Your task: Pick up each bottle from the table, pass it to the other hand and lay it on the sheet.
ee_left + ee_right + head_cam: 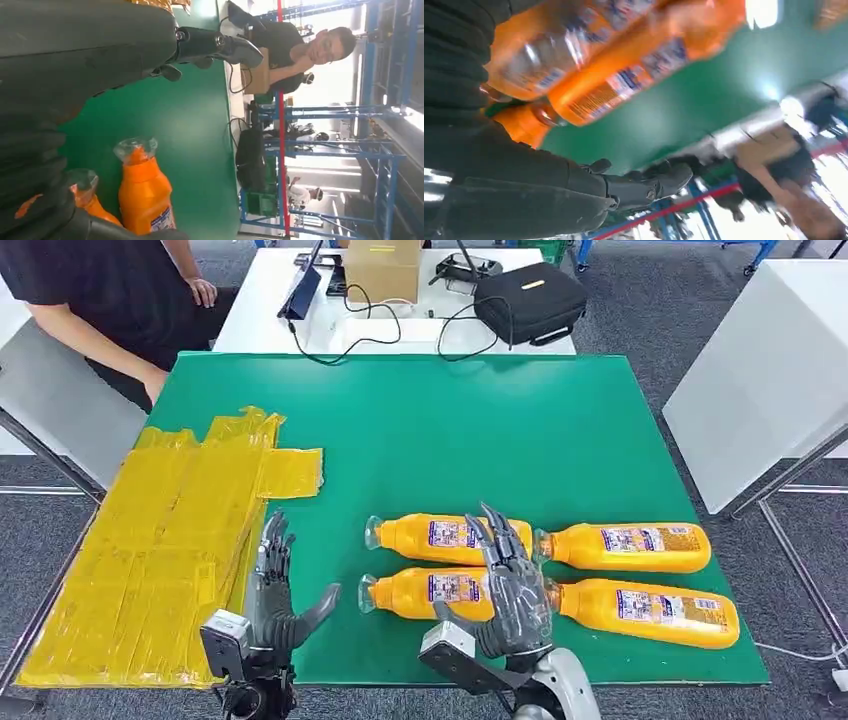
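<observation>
Four clear plastic bottles of orange drink (448,538) are lying on the green table (450,440).
The right hand (510,585) is hovering spread above them; the left hand (275,590) is waiting open beside the yellow crinkled sheet (160,550).

The tabletop (420,440) wears a smooth, matt green covering. On it the sheet (150,560) looks like crinkled yellow plastic film, faintly shiny. The four bottles (640,547) are glossy clear plastic with printed paper-like labels. Each robot hand (510,585) is dark, dull-sheened plastic or metal. A matt cardboard box (382,270) stands behind.
</observation>
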Tool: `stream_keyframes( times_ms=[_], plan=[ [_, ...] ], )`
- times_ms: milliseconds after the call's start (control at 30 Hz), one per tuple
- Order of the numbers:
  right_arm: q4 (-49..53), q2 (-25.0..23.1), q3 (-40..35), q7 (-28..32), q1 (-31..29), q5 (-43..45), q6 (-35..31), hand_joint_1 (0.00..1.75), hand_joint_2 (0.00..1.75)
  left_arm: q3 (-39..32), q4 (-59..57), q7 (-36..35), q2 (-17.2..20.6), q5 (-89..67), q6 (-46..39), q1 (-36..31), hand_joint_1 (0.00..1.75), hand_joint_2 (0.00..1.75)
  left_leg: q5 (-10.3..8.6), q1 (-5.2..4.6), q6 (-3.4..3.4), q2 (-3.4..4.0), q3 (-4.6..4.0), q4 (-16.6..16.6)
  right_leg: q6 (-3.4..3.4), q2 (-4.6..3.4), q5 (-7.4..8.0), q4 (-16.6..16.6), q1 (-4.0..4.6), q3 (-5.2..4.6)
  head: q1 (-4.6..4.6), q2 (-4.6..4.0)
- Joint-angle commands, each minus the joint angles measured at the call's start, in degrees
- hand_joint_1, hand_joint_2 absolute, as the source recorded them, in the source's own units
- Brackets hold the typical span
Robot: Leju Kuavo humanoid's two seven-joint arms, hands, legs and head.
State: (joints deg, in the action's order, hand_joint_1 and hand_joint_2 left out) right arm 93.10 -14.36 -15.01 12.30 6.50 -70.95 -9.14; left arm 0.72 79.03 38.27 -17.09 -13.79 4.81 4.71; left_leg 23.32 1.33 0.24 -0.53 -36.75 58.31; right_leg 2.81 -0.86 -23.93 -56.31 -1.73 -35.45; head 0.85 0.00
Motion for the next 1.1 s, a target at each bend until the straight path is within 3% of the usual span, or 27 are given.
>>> stream_keyframes(
  times_ms=[33, 567, 700, 733, 767, 1000, 1100],
  plan=[
    [-21.12, -0.64, 6.29, -1.22, -8.08, -2.44, -0.36, 0.0, 1.75, 0.11, -5.14, -0.69, -0.33, -0.06, 0.45, -3.44, 0.0, 1.75, 0.02, 0.03, 0.06, 0.09, 0.38, -0.15, -0.15, 0.01, 0.02, 0.21, 0.08, 0.39, -0.02, 0.0],
    [-34.58, -0.86, 7.94, -3.08, -10.04, -6.86, 3.87, 0.0, 1.75, -0.02, -5.38, -0.77, -0.68, -0.18, 0.38, -3.94, 0.0, 1.75, 0.04, 0.01, 0.05, -0.04, 0.38, -0.09, -0.11, 0.1, -0.04, 0.12, 0.04, 0.34, 0.0, 0.0],
    [-34.37, -0.87, 7.48, -3.34, -9.56, -7.06, 3.95, 0.0, 1.75, -0.04, -5.46, -0.77, -0.6, -0.18, 0.36, -4.05, 0.0, 1.75, 0.12, 0.04, 0.09, -0.05, 0.77, -0.12, -0.32, 0.18, -0.18, 0.19, 0.1, 0.67, 0.0, 0.0],
    [-33.79, -0.67, 6.93, -3.73, -9.06, -7.32, 4.73, 0.14, 1.75, -0.05, -5.53, -0.77, -0.54, -0.18, 0.33, -4.16, 0.0, 1.75, 0.35, 0.02, -0.03, -0.02, 0.82, -0.04, -0.27, 0.12, -0.25, 0.09, 0.07, 0.5, -0.02, 0.0],
    [-32.97, -0.63, 6.56, -3.89, -8.37, -7.34, 5.17, 1.73, 1.75, -0.08, -5.44, -0.77, -0.48, -0.18, 0.3, -4.17, 0.0, 1.75, 0.42, 0.04, 0.1, -0.05, 0.96, -0.06, -0.28, 0.18, -0.35, 0.13, 0.1, 0.52, 0.02, 0.0],
    [-26.55, 0.24, 3.97, -4.43, -4.38, -7.43, 7.97, 1.75, 1.75, -0.36, -4.94, -0.96, -0.5, -0.23, 0.24, -4.16, 0.0, 1.75, 0.58, 0.03, 0.16, -0.12, 1.43, -0.13, -0.26, 0.25, -0.5, 0.19, 0.11, 0.81, 0.0, 0.0],
    [-19.37, 1.37, 1.99, -6.38, -0.41, -7.68, 11.25, 1.75, 1.75, -0.85, -5.24, -1.38, -0.57, 0.18, 0.59, -5.08, 0.0, 1.75, 0.5, 0.03, 0.02, -0.24, 1.57, -0.18, -0.31, 0.4, -0.58, 0.23, 0.13, 0.97, 0.0, 0.0]
  ],
)
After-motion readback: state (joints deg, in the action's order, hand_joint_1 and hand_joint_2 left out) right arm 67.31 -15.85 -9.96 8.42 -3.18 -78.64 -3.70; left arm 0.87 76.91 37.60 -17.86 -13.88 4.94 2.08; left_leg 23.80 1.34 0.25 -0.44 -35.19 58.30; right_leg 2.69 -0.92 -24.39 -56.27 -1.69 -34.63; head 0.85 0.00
